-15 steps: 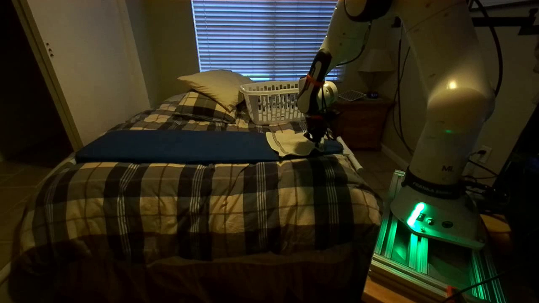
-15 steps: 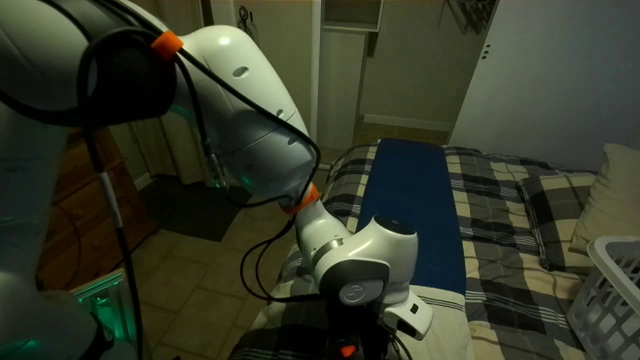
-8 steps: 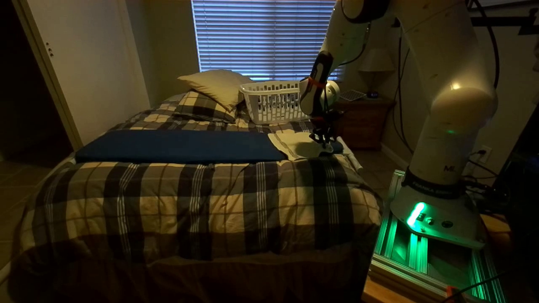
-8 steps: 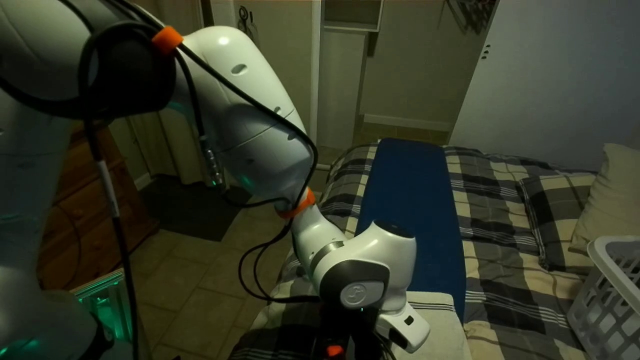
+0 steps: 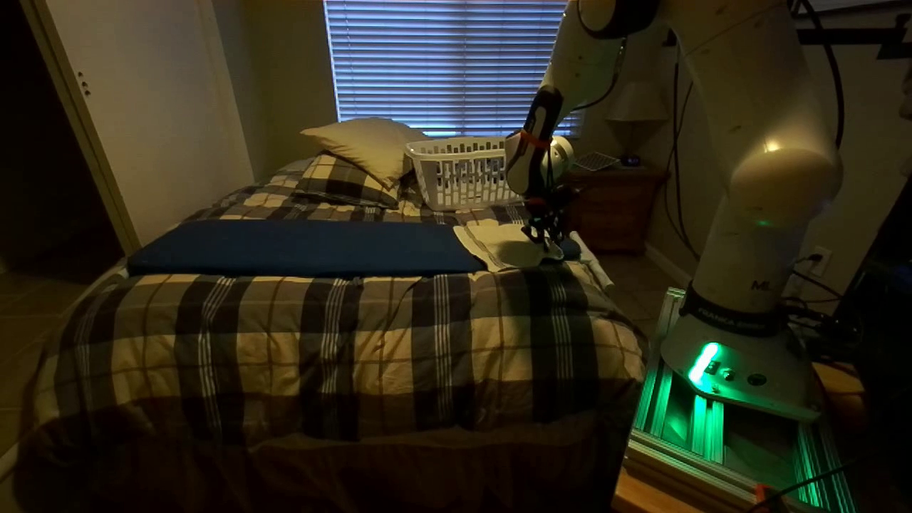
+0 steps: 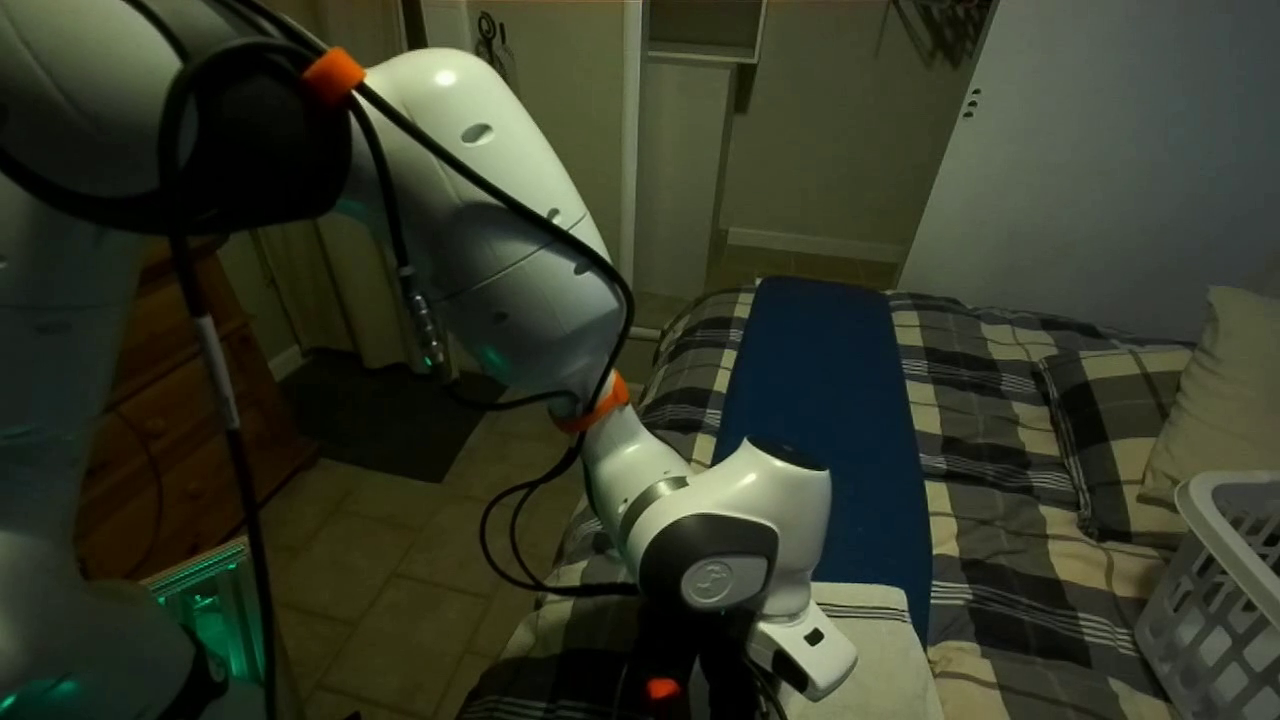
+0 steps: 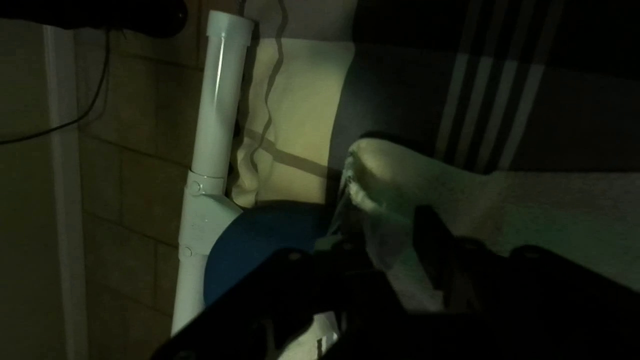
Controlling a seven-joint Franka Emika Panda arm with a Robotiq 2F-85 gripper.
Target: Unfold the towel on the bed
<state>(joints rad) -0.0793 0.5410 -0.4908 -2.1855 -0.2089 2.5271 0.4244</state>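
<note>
The cream towel (image 5: 499, 242) lies across the near-robot end of the dark blue band (image 5: 299, 246) on the plaid bed (image 5: 320, 356). Its striped end also shows in an exterior view (image 6: 880, 640). My gripper (image 5: 541, 237) is low over the towel's right part. In the wrist view the gripper (image 7: 386, 227) is open, its dark fingers apart with towel cloth (image 7: 550, 225) showing between and beyond them. A towel corner there is raised and folded in a ridge. The fingertips are dark, so contact with the cloth is hard to tell. The gripper's fingers are below the frame in an exterior view.
A white pipe rail (image 7: 215, 110) runs along the bed edge, close to the gripper. A white laundry basket (image 5: 463, 174) stands behind the arm on the bed. Pillows (image 5: 370, 142) lie at the head. A wooden nightstand (image 5: 620, 206) stands beyond the bed.
The gripper has opened; its fingers looked together one second ago. It shifted slightly toward the robot's side, and the towel slid a little the same way. Little has moved in the last half second.
</note>
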